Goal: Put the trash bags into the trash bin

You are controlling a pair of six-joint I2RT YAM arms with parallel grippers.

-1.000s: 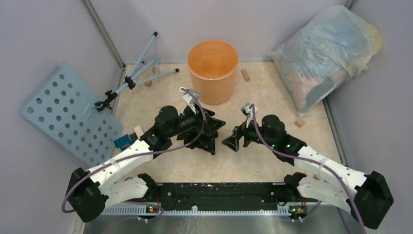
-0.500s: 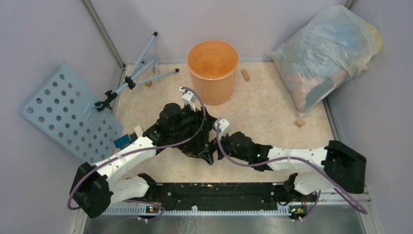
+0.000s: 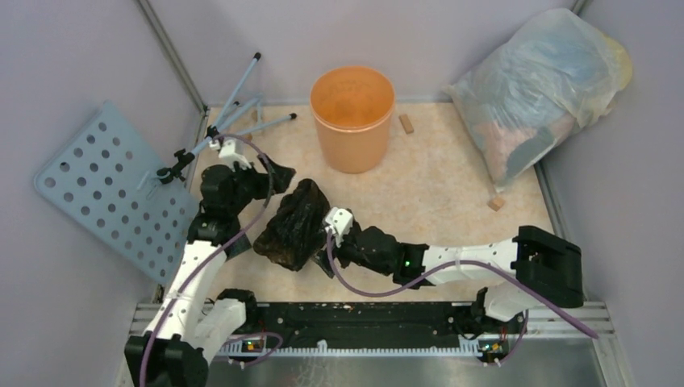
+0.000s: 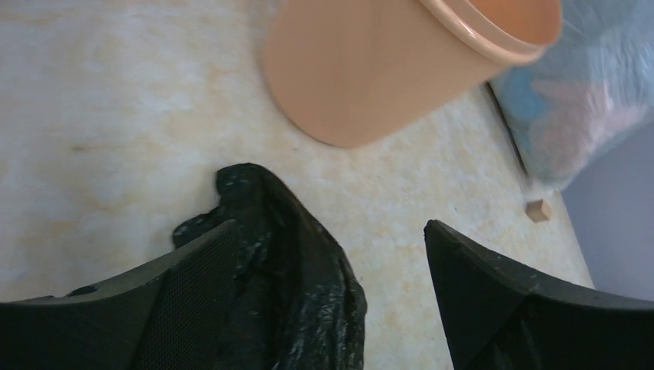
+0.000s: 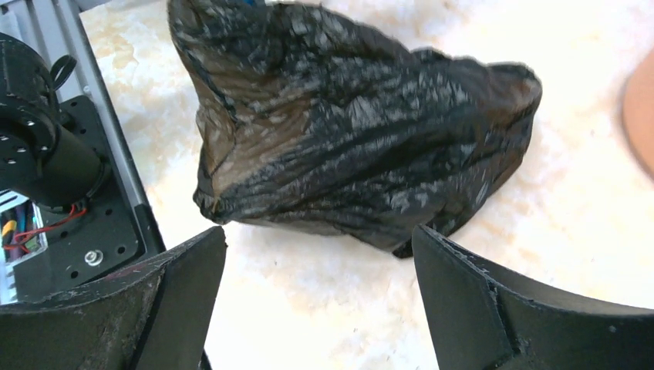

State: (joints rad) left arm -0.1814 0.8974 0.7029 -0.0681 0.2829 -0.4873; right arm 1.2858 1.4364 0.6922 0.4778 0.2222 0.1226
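Nothing of the task is done as far as the views show; the bag is out on the surface and the bin holds nothing that can be seen.

On the left, the left gripper (image 4: 330, 227) stands with its fingers spread wide and clamps nothing; the black trash bag (image 3: 292, 226) lies below it, bunched against the inner side of one finger, though whether it touches that finger I cannot tell.

The bag sits on the pale surface (image 3: 419, 185) between the two arms, near the front-left and well apart from the bin. It is thin and glossy, heavily crinkled, and slumped into a loose, roughly triangular heap with one peaked corner; where the film is stretched it looks brownish and half see-through. I judge it will be floppy and prone to slipping or trailing when lifted.

Just right of it, the right gripper (image 5: 318, 231) reaches across from the right side, its fingers also wide apart and empty; the bag lies just ahead of the fingertips, not between them.

Further right and back, the orange trash bin (image 3: 352, 117) stands upright near the rear wall, its mouth open; at the far right a large translucent stuffed bag (image 3: 536, 81) leans in the corner, no part of the job.

Left to do, by my reading: close on the bag, carry it to the bin, and drop it inside.
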